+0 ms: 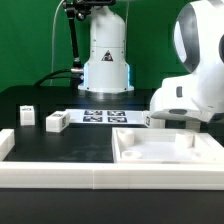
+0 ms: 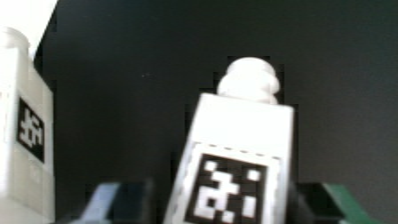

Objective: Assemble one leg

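In the wrist view a white leg (image 2: 240, 140) with a black-and-white marker tag and a rounded peg on its end stands between my fingers. My gripper (image 2: 231, 198) is open. One finger (image 2: 118, 200) and the other finger (image 2: 349, 200) flank the leg with a small dark gap on each side. A second leg (image 2: 22, 115) with a tag shows beside it. In the exterior view the arm's white housing (image 1: 192, 85) hides the gripper. Two small white legs (image 1: 56, 121) (image 1: 27, 113) lie on the black table at the exterior view's left.
The large white square panel (image 1: 165, 150) with raised rim lies at the front right of the exterior view. The marker board (image 1: 105, 115) lies mid-table before the robot base (image 1: 105, 60). A long white barrier (image 1: 60, 172) runs along the front edge.
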Robot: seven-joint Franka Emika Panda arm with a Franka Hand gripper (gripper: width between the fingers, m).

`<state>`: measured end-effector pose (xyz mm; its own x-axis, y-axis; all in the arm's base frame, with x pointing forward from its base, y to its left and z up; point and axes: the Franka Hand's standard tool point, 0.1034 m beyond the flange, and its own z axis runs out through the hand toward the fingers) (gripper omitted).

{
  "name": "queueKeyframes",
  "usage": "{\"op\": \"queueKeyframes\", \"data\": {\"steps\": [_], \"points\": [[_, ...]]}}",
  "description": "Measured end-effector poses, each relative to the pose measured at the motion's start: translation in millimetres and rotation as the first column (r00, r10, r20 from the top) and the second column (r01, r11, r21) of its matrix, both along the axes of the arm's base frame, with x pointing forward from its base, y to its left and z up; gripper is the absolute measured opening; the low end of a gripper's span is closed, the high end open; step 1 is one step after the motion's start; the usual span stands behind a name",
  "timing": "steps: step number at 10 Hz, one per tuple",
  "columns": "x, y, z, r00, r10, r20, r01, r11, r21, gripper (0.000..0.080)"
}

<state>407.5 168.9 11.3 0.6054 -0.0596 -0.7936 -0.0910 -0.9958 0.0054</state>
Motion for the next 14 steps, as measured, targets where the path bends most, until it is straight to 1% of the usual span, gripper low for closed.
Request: {"op": "queueKeyframes", "data": {"steps": [1,2,5,6,8,9,10,11,12,13,14], "points": [[0.0,0.0,0.0,1.0,0.0,0.0,0.0,1.0,0.0,0.0314],[0.0,0.0,0.0,1.0,0.0,0.0,0.0,1.0,0.0,0.0288],[0.0,0.0,0.0,1.0,0.0,0.0,0.0,1.0,0.0,0.0288],[0.2,0.0,3.7,1.0,0.002,-0.008,-0.002,1.0,0.001,0.0288],[10.6,-5.2,49.9,1.0,0.01,-0.019,-0.009,1.0,0.008,0.0289],[15.4,-8.9,70.2,0.999,0.021,-0.025,-0.02,1.0,0.024,0.029],[23.9,-10.4,84.8,0.999,0.023,-0.028,-0.022,0.999,0.03,0.029],[30.0,-7.9,79.3,1.0,0.016,0.015,-0.016,0.999,0.032,0.029],[27.2,-8.3,78.2,1.0,0.017,0.008,-0.017,0.999,0.031,0.029],[29.0,-7.9,77.6,1.0,0.015,0.019,-0.016,0.999,0.031,0.029],[38.9,-5.1,74.1,0.993,0.002,0.114,-0.006,0.999,0.032,0.029]]}}
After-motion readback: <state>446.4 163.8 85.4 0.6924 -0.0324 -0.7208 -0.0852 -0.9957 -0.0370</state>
